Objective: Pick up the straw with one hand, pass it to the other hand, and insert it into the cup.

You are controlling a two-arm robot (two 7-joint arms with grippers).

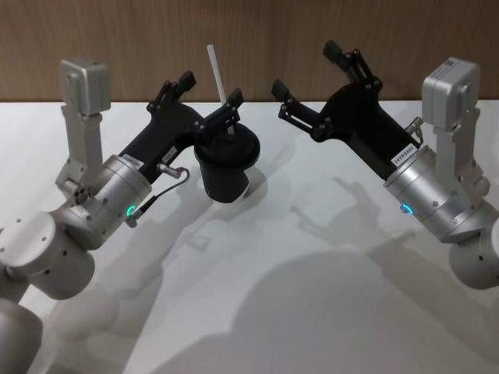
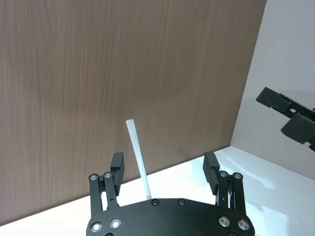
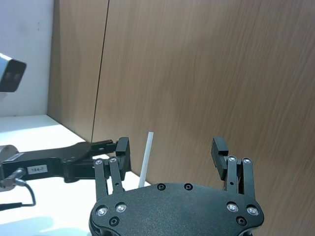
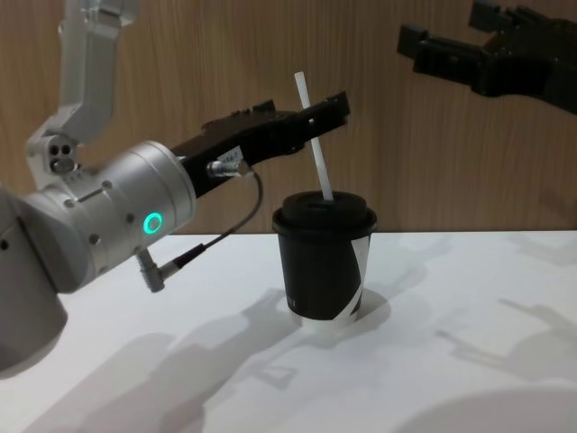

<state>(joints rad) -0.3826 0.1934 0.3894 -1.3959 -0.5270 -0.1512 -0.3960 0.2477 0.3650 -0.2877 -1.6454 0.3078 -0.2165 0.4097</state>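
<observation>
The black cup [image 1: 224, 167] [image 4: 325, 266] stands on the white table near the back wall. The white straw [image 1: 216, 74] [image 4: 313, 144] sticks up out of its lid, leaning slightly. My left gripper [image 1: 210, 89] [image 2: 164, 162], on the wrist with the green ring, hovers just above the lid. It is open, and the straw [image 2: 137, 157] rises between its spread fingers, closer to one of them and not clamped. My right gripper [image 1: 306, 68] [image 3: 171, 147] is raised to the right of the cup, open and holding nothing.
A brown wood-grain wall [image 1: 257, 31] runs close behind the cup. The white table [image 1: 296, 280] stretches forward with only arm shadows on it. A dark cable [image 4: 207, 244] loops from the left wrist beside the cup.
</observation>
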